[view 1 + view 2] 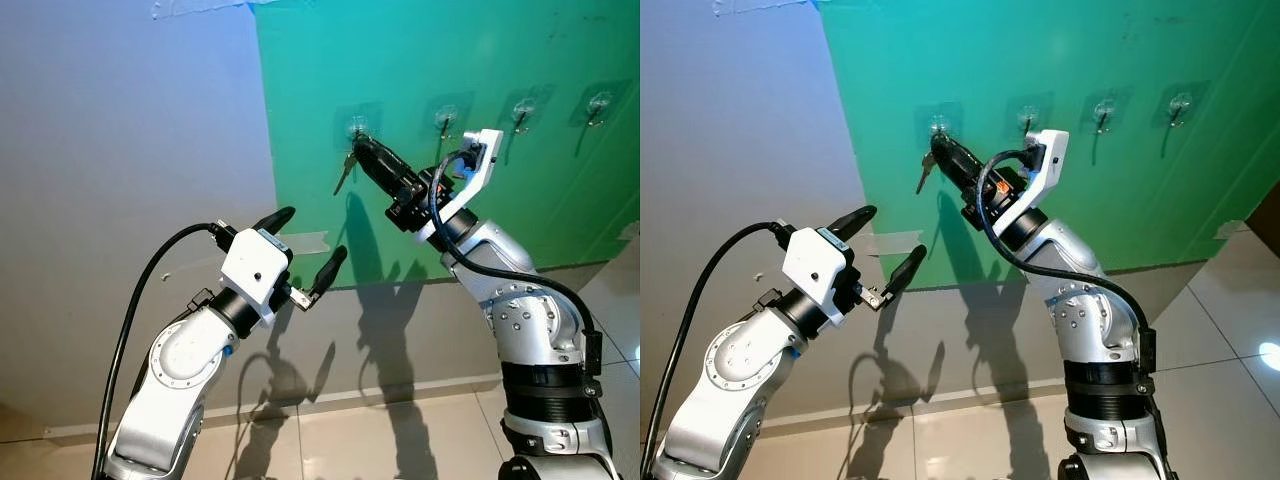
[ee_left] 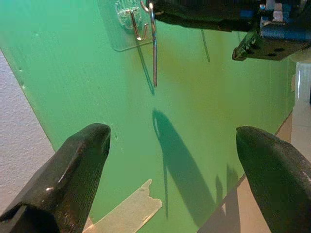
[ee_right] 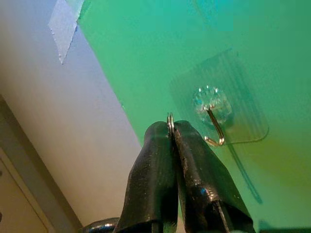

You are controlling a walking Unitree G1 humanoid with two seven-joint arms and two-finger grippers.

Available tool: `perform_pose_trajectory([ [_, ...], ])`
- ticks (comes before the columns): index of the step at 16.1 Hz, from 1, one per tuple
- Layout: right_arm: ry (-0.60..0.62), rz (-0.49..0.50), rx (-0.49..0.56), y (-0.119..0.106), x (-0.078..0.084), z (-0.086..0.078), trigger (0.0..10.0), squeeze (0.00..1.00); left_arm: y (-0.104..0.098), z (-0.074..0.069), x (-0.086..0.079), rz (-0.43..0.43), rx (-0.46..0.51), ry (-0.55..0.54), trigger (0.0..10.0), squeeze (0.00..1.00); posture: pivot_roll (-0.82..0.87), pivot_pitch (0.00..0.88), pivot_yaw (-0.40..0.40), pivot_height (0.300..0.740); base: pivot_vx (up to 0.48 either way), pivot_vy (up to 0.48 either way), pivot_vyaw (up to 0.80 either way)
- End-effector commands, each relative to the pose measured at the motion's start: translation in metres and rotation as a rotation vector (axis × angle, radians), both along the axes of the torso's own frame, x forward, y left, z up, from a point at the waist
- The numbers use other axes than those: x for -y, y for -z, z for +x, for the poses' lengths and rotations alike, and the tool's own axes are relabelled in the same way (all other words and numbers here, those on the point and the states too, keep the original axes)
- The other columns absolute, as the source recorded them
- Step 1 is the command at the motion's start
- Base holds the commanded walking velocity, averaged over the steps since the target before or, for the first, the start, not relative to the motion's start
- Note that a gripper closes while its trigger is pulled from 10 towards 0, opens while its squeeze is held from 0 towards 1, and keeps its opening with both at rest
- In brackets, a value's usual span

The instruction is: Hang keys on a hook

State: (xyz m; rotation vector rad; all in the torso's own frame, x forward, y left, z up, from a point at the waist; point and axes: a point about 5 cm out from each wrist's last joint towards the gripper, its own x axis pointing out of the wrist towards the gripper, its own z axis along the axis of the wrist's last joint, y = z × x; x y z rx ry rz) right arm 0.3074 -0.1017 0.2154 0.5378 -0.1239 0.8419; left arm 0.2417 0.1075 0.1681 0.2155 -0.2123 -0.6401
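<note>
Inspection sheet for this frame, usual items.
Surface: green board on a grey wall, four clear adhesive hooks in a row.
Job's things: key ring pinched beside the leftmost hook, not yet on it; key dangles below.
Clutter: strip of tape at the board's lower left corner.
Grippers: right gripper raised at the leftmost hook, jaws shut on the ring; left gripper lower, jaws open, empty.
Cables: black cable along the left arm; another looped at the right wrist.
Surroundings: tiled floor, arm shadows on the wall.

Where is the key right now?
The key dangles from the right gripper, whose fingers pinch its ring, up against the green board right beside the leftmost hook of the row, not yet on it.
</note>
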Motion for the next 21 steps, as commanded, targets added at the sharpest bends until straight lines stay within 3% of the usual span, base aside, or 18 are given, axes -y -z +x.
perform_pose_trajectory([
  [1, -0.023, 0.005, 0.023, -0.005, -0.001, -0.004, 10.0, 0.00, -0.004, -0.001, 0.002, 0.000, 0.013, 0.018, 10.0, 0.00, -0.03, 0.000, 0.035, 0.740, 0.000, 0.000, 0.00],
  [8, 0.026, -0.049, -0.063, 0.011, -0.006, 0.010, 10.0, 0.00, -0.004, 0.000, 0.003, 0.001, 0.015, 0.015, 10.0, 0.00, -0.02, 0.000, 0.030, 0.740, 0.000, 0.000, 0.00],
  [12, 0.087, -0.019, -0.082, 0.011, -0.002, 0.017, 10.0, 0.00, -0.004, -0.001, 0.002, 0.002, 0.015, 0.011, 10.0, 0.00, -0.02, 0.000, 0.027, 0.740, 0.000, 0.000, 0.00],
  [21, -0.009, 0.004, -0.037, 0.006, -0.003, 0.006, 10.0, 0.00, -0.005, 0.001, 0.003, 0.003, 0.016, 0.023, 10.0, 0.00, -0.02, 0.000, 0.038, 0.740, 0.000, 0.000, 0.00],
])
